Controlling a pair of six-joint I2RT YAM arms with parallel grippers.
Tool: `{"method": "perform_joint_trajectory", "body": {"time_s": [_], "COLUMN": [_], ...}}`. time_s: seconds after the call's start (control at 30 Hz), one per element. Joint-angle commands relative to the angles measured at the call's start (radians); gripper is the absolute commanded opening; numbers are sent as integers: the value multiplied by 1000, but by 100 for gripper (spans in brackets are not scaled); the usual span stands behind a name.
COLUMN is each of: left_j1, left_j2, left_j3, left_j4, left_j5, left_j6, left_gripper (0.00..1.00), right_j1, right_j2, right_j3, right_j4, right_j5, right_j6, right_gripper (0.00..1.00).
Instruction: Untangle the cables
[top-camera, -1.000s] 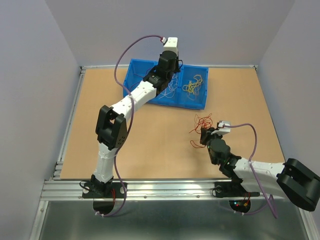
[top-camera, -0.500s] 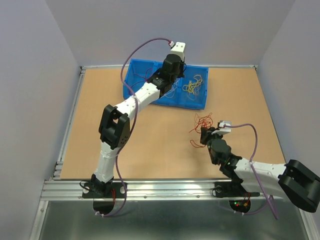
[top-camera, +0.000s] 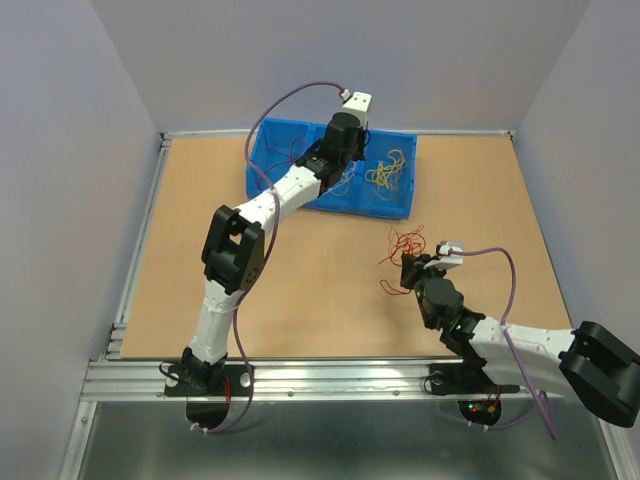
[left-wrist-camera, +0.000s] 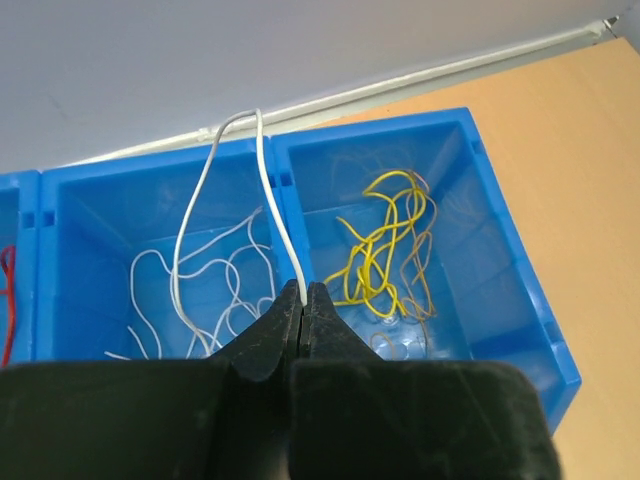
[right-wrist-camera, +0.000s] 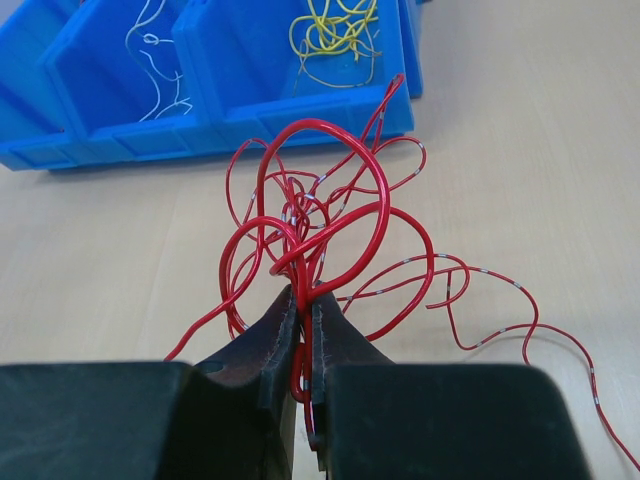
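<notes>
Left gripper (left-wrist-camera: 303, 300) was over the blue bin (left-wrist-camera: 370, 150) at the far side of the table (top-camera: 300, 260). Its jaws were pressed together on one white cable (left-wrist-camera: 265, 175). The cable rose from the tips, arched over and dropped back into the middle compartment. More white cables (left-wrist-camera: 225, 275) lay loose on that compartment's floor. Yellow cables (left-wrist-camera: 380, 245) sat in a loopy clump in the compartment to the right. A red strand (left-wrist-camera: 6, 300) showed at the edge of the left compartment, too little of it visible to say more.

Right gripper (right-wrist-camera: 305, 300) was low over the table, nearer than the bin and to its right, well apart from it. Its jaws were closed on the red cables (right-wrist-camera: 320, 215), a tangled clump of loops standing up from the fingertips. Several strands trailed off to the right and rested on the tabletop. Could not tell whether the rest of the clump was clear of the surface.
</notes>
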Motion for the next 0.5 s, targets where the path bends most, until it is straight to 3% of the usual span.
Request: {"method": "perform_joint_trajectory", "body": {"time_s": [0.0,0.17,0.47], "left_j1": [78,152,164], "left_j2": [-37,-5,76], "left_j3": [-31,-71,-15], "left_j4": [47,17,-92], "left_j5": [71,149,304], "left_j6": [-10,23,137], "left_gripper": [0,0,0], "right_j1": [-5,-7,-7], "right_j2": [-14,-6,23], "right_j3": [-30,-25,-8], "right_j4": [22,22,22], "right_j5": [6,7,1], "right_j6": [-6,-6,1], "right_gripper": [1,0,1]}}
